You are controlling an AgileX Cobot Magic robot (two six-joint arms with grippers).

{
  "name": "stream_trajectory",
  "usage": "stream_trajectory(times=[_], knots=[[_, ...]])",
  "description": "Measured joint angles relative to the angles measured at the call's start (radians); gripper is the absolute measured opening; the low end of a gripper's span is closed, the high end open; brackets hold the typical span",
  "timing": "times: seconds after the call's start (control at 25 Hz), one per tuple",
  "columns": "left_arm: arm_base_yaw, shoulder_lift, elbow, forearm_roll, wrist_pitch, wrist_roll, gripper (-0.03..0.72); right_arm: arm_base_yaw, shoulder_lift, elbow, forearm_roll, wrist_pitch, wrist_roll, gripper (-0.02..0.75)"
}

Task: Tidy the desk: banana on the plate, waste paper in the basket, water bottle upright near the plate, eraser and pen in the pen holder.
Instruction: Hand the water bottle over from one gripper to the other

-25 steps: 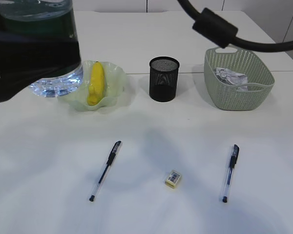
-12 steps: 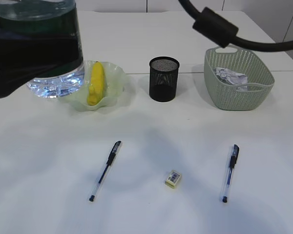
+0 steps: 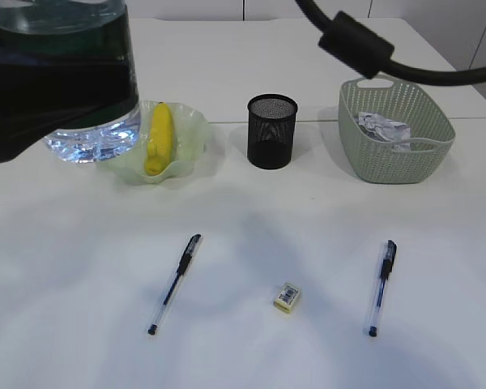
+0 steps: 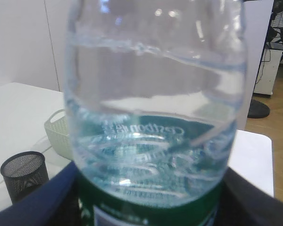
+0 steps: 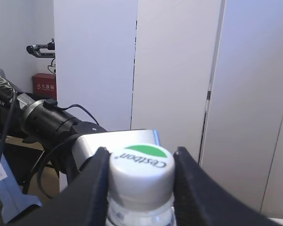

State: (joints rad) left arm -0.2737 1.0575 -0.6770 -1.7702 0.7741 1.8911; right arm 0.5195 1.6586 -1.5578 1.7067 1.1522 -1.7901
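The water bottle (image 3: 93,134) hangs in the air close to the exterior camera at the top left, upright, in front of the plate (image 3: 196,130). My left gripper (image 4: 151,207) is shut on its green-labelled body, one dark finger (image 4: 35,200) on each side. My right gripper (image 5: 140,165) is shut on the white cap (image 5: 140,172). The banana (image 3: 159,136) lies in the plate. Waste paper (image 3: 382,128) sits in the basket (image 3: 389,166). On the desk lie two pens (image 3: 175,282) (image 3: 381,285) with the eraser (image 3: 287,297) between them. The pen holder (image 3: 271,131) stands at the back centre.
A thick black cable (image 3: 364,44) of the right arm arcs across the top right, above the basket. A seam (image 3: 308,121) crosses the white desk behind the pen holder. In the left wrist view the pen holder (image 4: 23,176) and basket (image 4: 56,134) show at the lower left.
The bottle and the left gripper have hardly moved in the exterior view. Nothing lying on the desk has moved.
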Motion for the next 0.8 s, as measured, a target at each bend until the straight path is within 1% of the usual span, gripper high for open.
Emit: stream_trajectory(times=[0.08, 0.24, 0.36, 0.48, 0.6, 0.8], knots=[[0.0, 0.0, 0.0, 0.0, -0.004, 0.008, 0.465, 0.0, 0.0, 0.0, 0.0, 0.0, 0.003, 0.267], [0.0, 0.0, 0.0, 0.0, -0.01, 0.021, 0.463, 0.0, 0.0, 0.0, 0.004, 0.0, 0.022, 0.344], [0.0, 0.002, 0.0, 0.025, -0.031, 0.027, 0.463, 0.0, 0.0, -0.006, 0.047, 0.0, 0.031, 0.391], [0.0, 0.002, 0.0, 0.025, -0.033, 0.029, 0.463, -0.006, 0.0, -0.006, 0.049, -0.004, 0.041, 0.4], [0.0, 0.002, 0.0, 0.027, -0.033, 0.029, 0.463, -0.031, -0.012, -0.006, 0.049, -0.009, 0.056, 0.404], [0.0, 0.002, 0.0, 0.027, -0.06, 0.039, 0.463, -0.112, -0.063, -0.006, 0.037, -0.017, 0.12, 0.407]])
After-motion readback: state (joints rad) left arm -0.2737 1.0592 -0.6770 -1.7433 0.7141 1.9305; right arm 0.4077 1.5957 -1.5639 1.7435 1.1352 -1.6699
